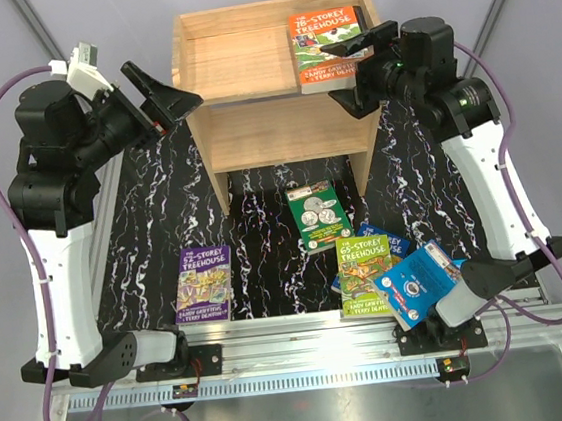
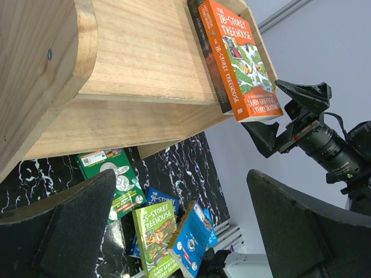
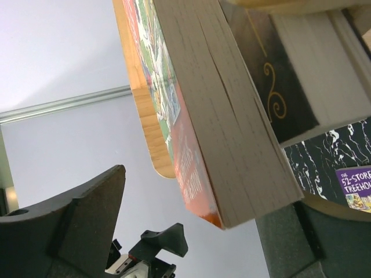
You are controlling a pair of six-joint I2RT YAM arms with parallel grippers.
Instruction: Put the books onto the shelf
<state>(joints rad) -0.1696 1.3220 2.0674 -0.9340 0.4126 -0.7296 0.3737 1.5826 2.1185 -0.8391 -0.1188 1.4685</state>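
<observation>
The light wooden shelf point(image 1: 245, 63) stands at the back of the table. On the right of its top tier an orange Treehouse book point(image 1: 327, 45) lies on a dark book point(image 2: 210, 58), its near end overhanging the edge. My right gripper point(image 1: 365, 69) is open around that overhanging end; in the right wrist view the orange book's page edge point(image 3: 232, 116) sits between the spread jaws, a wide gap on the left. My left gripper point(image 1: 172, 106) hangs open and empty by the shelf's left side. Purple point(image 1: 204, 284), coin-cover point(image 1: 319, 217) and green point(image 1: 365, 275) books lie on the table.
A dark blue Treehouse book point(image 1: 382, 235) lies partly under the green one. A bright blue book point(image 1: 419, 283) leans tilted against the right arm's base. The black marbled mat point(image 1: 265, 252) covers the table in front of the shelf. An aluminium rail point(image 1: 305, 339) runs along the near edge.
</observation>
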